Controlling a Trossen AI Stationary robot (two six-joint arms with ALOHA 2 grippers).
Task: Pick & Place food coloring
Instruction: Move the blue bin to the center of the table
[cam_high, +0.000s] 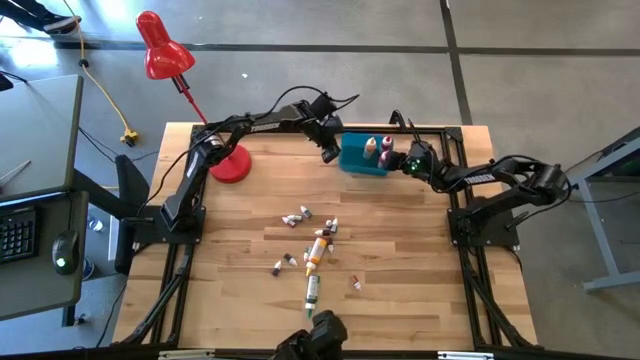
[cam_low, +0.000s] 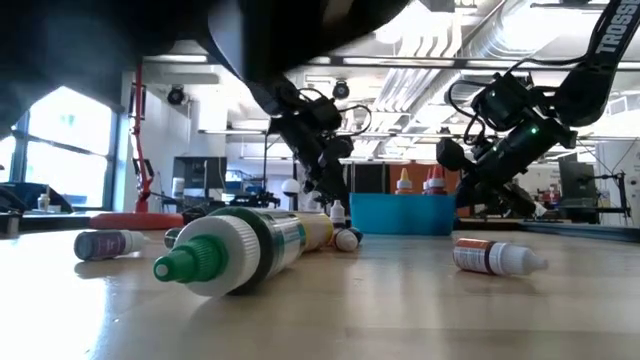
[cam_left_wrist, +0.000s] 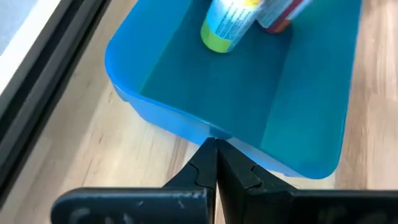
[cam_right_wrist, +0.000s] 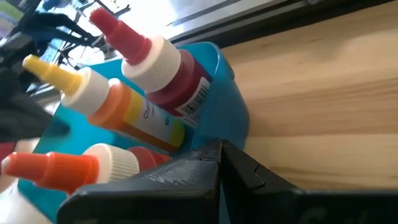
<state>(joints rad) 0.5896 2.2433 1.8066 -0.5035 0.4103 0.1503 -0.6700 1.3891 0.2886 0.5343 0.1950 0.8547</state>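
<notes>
The blue bin sits near the table's far edge with three food coloring bottles in it, red-tipped, yellow-tipped and orange-tipped. My left gripper is shut at the bin's left end. My right gripper is shut at its right end. Several more bottles lie loose mid-table: small grey-white ones, an orange one and a green-tipped tube. My left gripper has its fingertips together on the bin's left-end rim, coming slanting down from outside the bin. The tips hide the wall between them. In the low view the bin's bottom looks level with the table. My right gripper has its fingertips together on the bin's right-end wall, just under the rim. It reaches in from the table's right, slanting downward. The fingers cover the contact itself.
A red desk lamp stands at the table's far left, with its base beside my left arm. A black frame rail runs behind the bin. One small bottle lies apart from the others, right of the tube. Bare wood lies right of it.
</notes>
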